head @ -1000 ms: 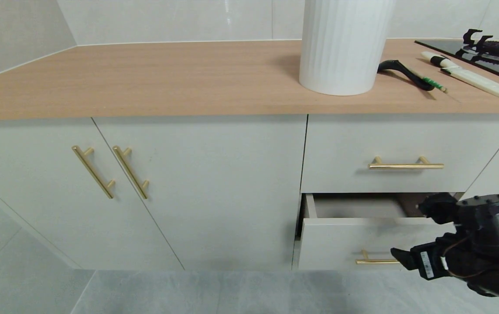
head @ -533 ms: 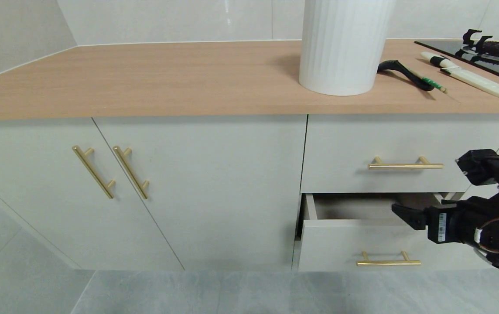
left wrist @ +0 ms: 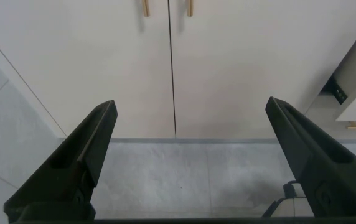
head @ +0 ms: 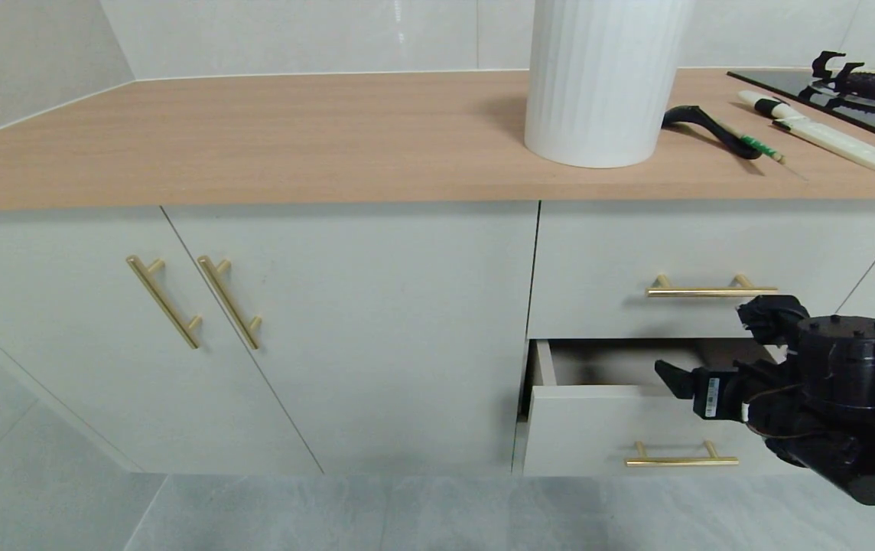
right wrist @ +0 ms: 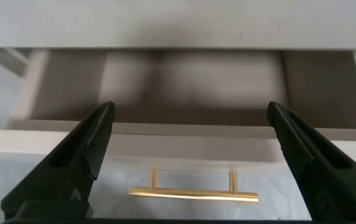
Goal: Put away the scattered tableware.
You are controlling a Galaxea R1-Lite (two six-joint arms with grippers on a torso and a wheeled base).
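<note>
On the wooden counter lie a black-handled utensil [head: 707,126], a thin green-handled tool [head: 760,145] and a white knife [head: 820,138]. Below them, the lower drawer [head: 598,428] stands partly pulled out, and its inside [right wrist: 190,81] looks bare. My right gripper [head: 705,340] hangs open just in front of and above the drawer's front edge, holding nothing; in the right wrist view the gripper [right wrist: 190,109] faces into the drawer, above the gold handle [right wrist: 193,195]. My left gripper [left wrist: 190,107] is open and empty, low down, facing the cabinet doors [left wrist: 172,62].
A tall white ribbed container [head: 602,80] stands on the counter left of the utensils. A black stove [head: 866,88] sits at the far right. The upper drawer [head: 713,260] is closed. Two closed cabinet doors with gold handles [head: 196,302] are at left, above a grey tiled floor [head: 407,513].
My right gripper rose from in front of the lower drawer's handle to the level of the drawer's opening, then shifted left. The drawer and the counter items stayed put.
</note>
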